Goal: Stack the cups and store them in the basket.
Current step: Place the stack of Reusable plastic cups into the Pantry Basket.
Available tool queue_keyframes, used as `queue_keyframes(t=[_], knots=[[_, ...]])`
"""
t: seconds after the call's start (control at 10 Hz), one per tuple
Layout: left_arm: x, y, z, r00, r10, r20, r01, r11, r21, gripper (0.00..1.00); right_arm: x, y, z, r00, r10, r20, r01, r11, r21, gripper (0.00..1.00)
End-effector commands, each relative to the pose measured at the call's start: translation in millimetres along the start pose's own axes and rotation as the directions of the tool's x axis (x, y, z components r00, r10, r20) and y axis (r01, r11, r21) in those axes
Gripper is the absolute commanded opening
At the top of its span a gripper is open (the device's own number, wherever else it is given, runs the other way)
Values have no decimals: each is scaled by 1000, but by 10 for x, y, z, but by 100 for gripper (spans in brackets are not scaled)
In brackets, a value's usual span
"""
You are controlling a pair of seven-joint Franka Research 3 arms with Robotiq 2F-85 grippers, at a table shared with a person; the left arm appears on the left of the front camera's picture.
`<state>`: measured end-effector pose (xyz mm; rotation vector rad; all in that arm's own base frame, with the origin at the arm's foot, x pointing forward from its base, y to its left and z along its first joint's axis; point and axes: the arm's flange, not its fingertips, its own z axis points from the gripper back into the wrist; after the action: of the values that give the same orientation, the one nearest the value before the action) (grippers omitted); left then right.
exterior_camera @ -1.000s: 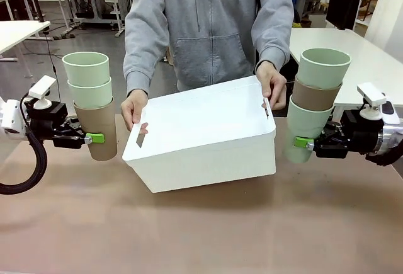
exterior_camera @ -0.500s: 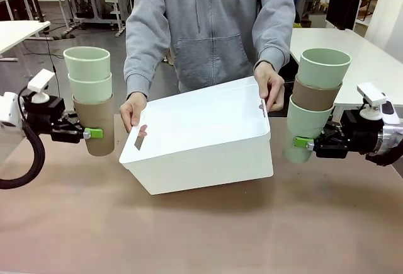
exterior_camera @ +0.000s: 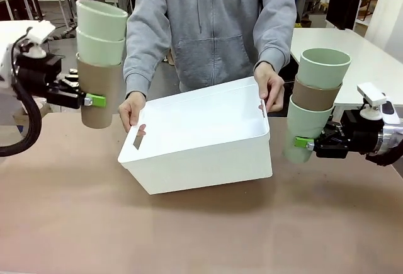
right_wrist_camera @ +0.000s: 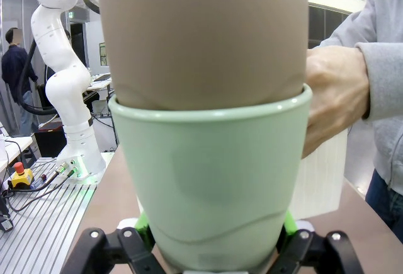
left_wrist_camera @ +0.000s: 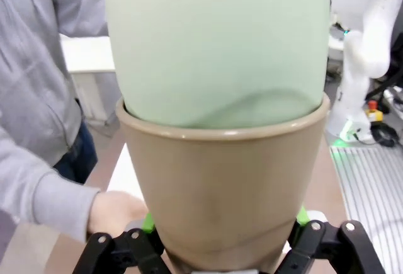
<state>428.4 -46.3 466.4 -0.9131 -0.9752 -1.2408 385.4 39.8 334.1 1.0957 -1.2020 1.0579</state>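
My left gripper is shut on a tan cup that carries two mint green cups, and the stack leans slightly, high at the left. In the left wrist view the tan cup sits between my fingers with a mint cup nested in it. My right gripper is shut on a mint cup holding a tan one and another mint one. That mint cup shows close up in the right wrist view. A person's hands hold the white basket tilted towards me, between both stacks.
The brown table stretches out in front of the basket. The person in a grey hoodie stands at the far edge. A white table stands behind my right arm.
My left arm has lifted its stack of cups upward and tipped it a little. The basket has shifted slightly to the left. The right arm and its stack have not moved.
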Motion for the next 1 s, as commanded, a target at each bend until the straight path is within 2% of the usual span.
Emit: queue_keyframes(t=[0.0, 0.2, 0.3, 0.6, 0.9], knots=[[295, -142, -277, 991, 8, -133, -8, 1000, -1, 85, 40, 0, -3, 1000, 10, 4, -10, 1000, 1, 84], [551, -184, -641, 965, -29, -262, 23, 999, -27, 85, 40, 0, -3, 1000, 10, 4, -10, 1000, 1, 84], [635, -182, -860, 939, -23, -344, 16, 1000, -24, 85, 40, 0, -3, 1000, 10, 4, -10, 1000, 1, 84], [714, -157, -1436, 858, -42, -512, 56, 998, 12, 85, 40, 0, -3, 1000, 10, 4, -10, 1000, 1, 84], [648, -47, -1893, 791, -36, -611, 63, 998, 23, 85, 40, 0, -3, 1000, 10, 4, -10, 1000, 1, 84]])
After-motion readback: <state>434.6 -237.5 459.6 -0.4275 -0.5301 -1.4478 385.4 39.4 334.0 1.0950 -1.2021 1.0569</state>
